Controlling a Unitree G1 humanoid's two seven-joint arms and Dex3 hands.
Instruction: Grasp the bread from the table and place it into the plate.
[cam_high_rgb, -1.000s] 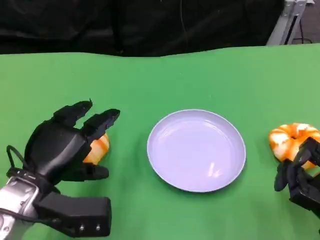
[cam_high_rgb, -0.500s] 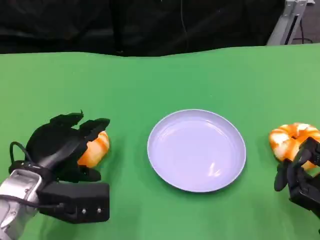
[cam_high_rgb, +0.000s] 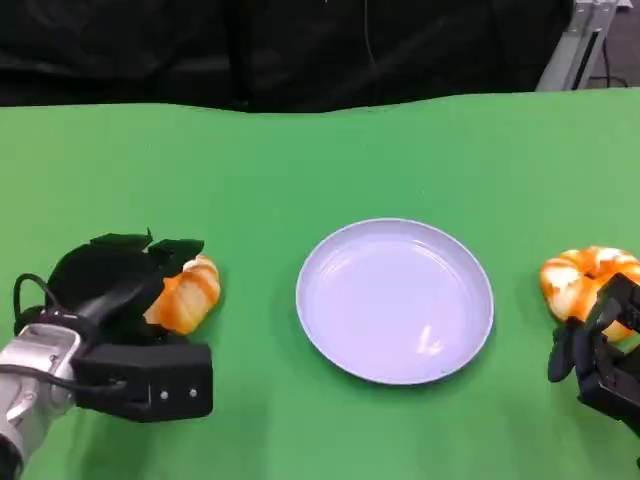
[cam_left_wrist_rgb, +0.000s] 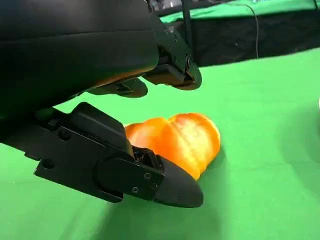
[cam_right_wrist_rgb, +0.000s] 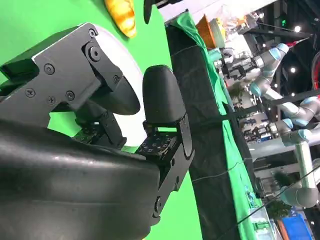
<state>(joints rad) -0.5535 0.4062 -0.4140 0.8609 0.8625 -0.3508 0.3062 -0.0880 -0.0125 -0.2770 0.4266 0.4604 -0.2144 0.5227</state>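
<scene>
Two black hands of mine are at work on the green table (cam_high_rgb: 330, 160). My left hand (cam_high_rgb: 112, 290) sits at the near left, fingers spread open on the far side of one bread (cam_high_rgb: 186, 294) and thumb low along its near side, so the roll lies between them; from the head view the roll rests on the cloth just right of my palm, and it is not gripped yet. In the left wrist view that bread (cam_left_wrist_rgb: 177, 141) lies on the green cloth between my upper fingers (cam_left_wrist_rgb: 170, 67) and the lower thumb piece. It is a twisted, glossy roll, orange shading to pale cream along its ridges.

My right hand (cam_high_rgb: 598, 350) rests at the near right edge, fingers bent loosely with nothing in them, their tips just in front of a second bread (cam_high_rgb: 585, 280), a ring-shaped orange-and-white roll.

One plate (cam_high_rgb: 394, 300), round, pale lavender and shallow, lies between the two breads, well apart from each.

Black curtain (cam_high_rgb: 280, 50) hangs behind the table's far edge, with a metal stand (cam_high_rgb: 575, 45) at the far right. Other robot arms (cam_right_wrist_rgb: 285, 120) stand beyond in the right wrist view.
</scene>
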